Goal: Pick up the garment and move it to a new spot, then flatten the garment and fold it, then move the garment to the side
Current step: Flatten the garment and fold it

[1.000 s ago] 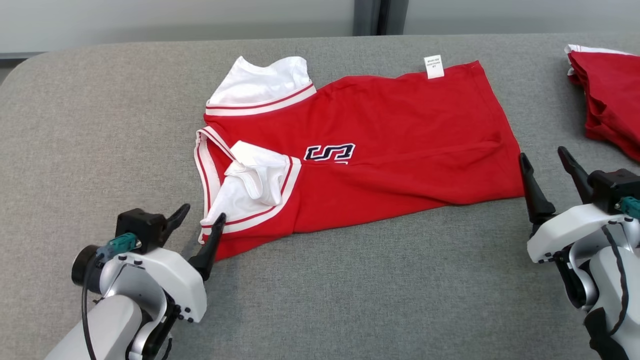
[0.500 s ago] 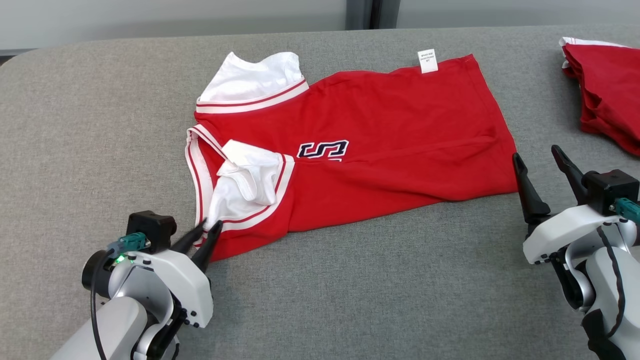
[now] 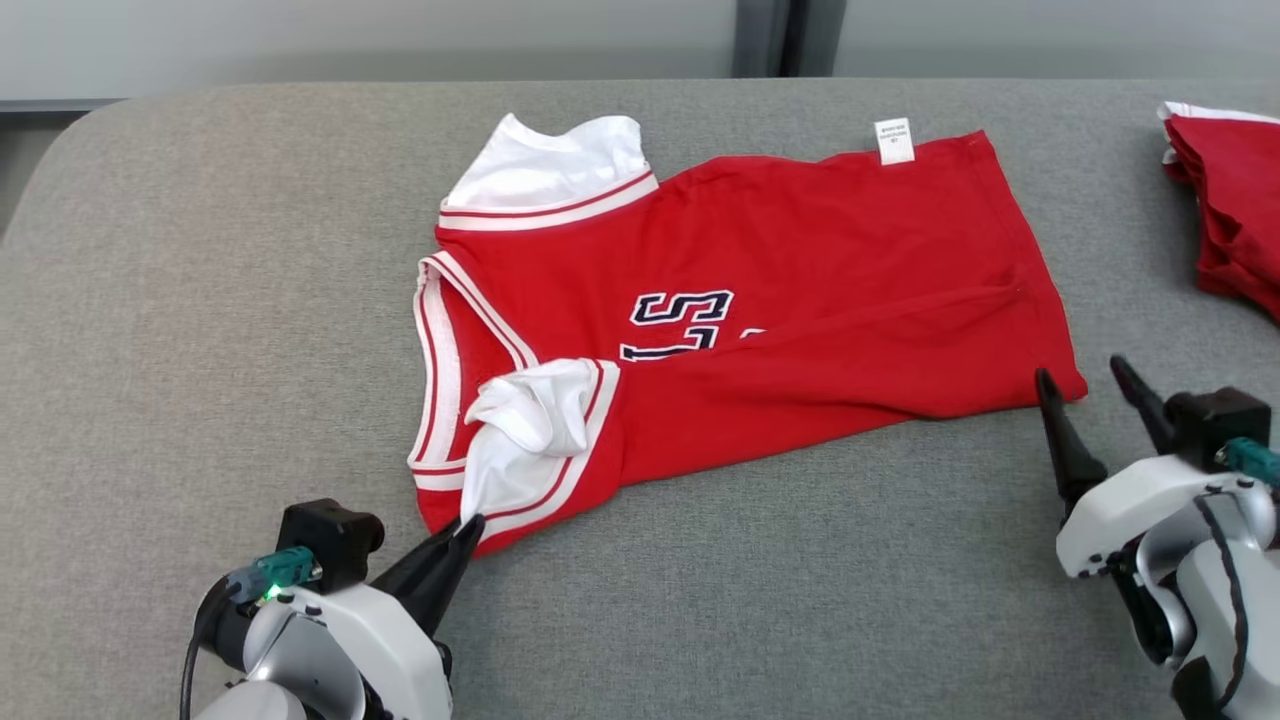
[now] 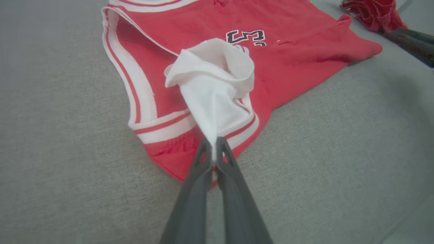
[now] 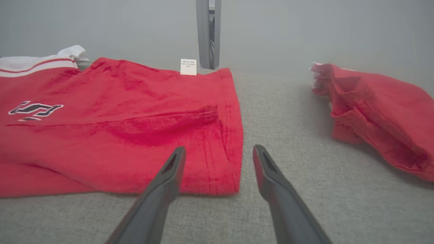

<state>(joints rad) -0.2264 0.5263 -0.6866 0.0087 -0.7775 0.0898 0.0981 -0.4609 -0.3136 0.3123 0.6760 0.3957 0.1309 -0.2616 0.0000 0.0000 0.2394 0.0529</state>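
Pinching the garment [image 3: 800, 260], left gripper [image 4: 213, 143] closed.

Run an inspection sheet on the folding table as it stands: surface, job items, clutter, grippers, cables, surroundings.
Surface: grey table, no spills seen.
Job's things: red jersey lying mostly flat; near white sleeve bunched; tag at the far hem.
Clutter: second red garment, crumpled, at the right edge.
Grippers: left gripper shut on the white sleeve; right gripper open by the hem corner.
Cables: dark cable at the left wrist.
Surroundings: pale wall, dark post.
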